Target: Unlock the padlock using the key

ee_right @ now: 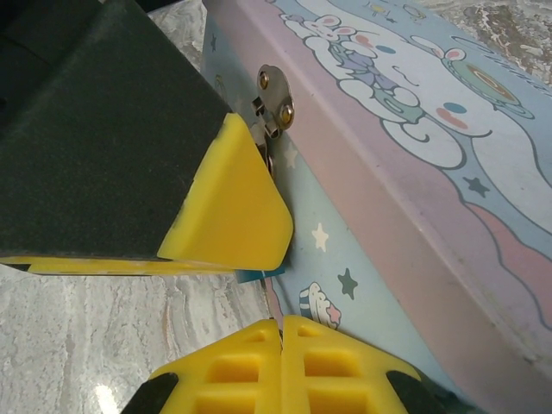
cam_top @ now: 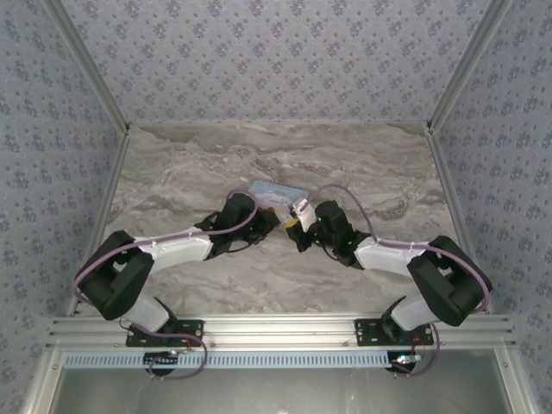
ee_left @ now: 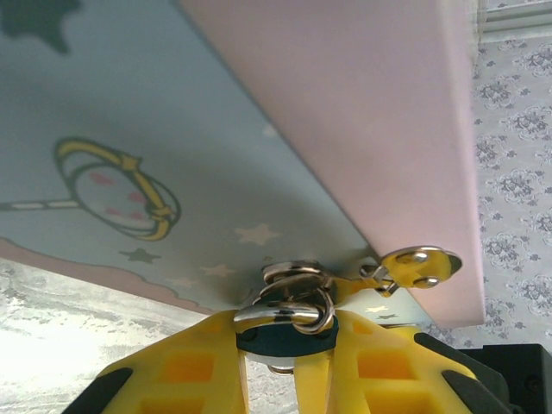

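From above you get bright, even, soft light: the marble table [cam_top: 276, 164] reads clearly and the arms [cam_top: 185, 250] throw only faint, blurry shadows beneath them, though fine detail looks a little mushy. On the left wrist view you sit so close that the tin [ee_left: 129, 129] goes soft. The yellow fingers [ee_left: 198, 366] at the bottom edge are out of focus, the metal loop of the padlock [ee_left: 289, 315] flashes hard glints, and the table at lower left is blown out white. On the right wrist view the tin's cartoon is fairly sharp, the bottom fingers [ee_right: 228, 375] blur, and a glare spot sits on the marble at lower left.
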You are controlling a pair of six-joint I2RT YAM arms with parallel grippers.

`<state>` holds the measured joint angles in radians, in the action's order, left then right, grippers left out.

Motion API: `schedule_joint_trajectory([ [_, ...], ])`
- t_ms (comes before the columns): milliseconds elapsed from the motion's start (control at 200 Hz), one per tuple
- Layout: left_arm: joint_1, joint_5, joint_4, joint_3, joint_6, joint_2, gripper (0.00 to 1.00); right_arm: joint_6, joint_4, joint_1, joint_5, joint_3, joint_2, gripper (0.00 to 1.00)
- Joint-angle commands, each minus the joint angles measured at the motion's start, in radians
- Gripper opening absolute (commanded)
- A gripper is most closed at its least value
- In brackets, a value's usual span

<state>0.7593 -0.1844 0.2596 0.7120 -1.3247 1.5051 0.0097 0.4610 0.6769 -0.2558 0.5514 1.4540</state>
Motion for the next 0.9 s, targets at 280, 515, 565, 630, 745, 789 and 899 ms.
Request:
schedule_joint_trajectory([
  [280, 0.023, -0.089, 0.005, 0.026, -0.067, -0.051, 0.15, -0.031, 0.087, -0.015, 0.045, 0.03, 0.061, 0.0],
  [515, 0.024, -0.095, -0.018, 0.039, -0.116, -0.048, 0.15, -0.072, 0.12, 0.023, 0.161, 0.01, 0.066, 0.0],
  [565, 0.023, -0.098, -0.024, 0.042, -0.121, -0.048, 0.15, -0.081, 0.134, 0.032, 0.189, 0.005, 0.068, 0.0],
  [630, 0.024, -0.101, -0.027, 0.045, -0.122, -0.047, 0.15, -0.088, 0.164, 0.039, 0.219, -0.005, 0.068, 0.0],
  [745, 0.024, -0.103, -0.043, 0.048, -0.116, -0.051, 0.15, -0.095, 0.204, 0.041, 0.252, -0.018, 0.072, 0.0],
  [789, 0.024, -0.103, -0.05, 0.05, -0.114, -0.051, 0.15, -0.099, 0.216, 0.041, 0.258, -0.022, 0.071, 0.0],
  [899, 0.023, -0.108, -0.057, 0.049, -0.11, -0.049, 0.15, -0.104, 0.24, 0.041, 0.265, -0.029, 0.071, 0.0],
])
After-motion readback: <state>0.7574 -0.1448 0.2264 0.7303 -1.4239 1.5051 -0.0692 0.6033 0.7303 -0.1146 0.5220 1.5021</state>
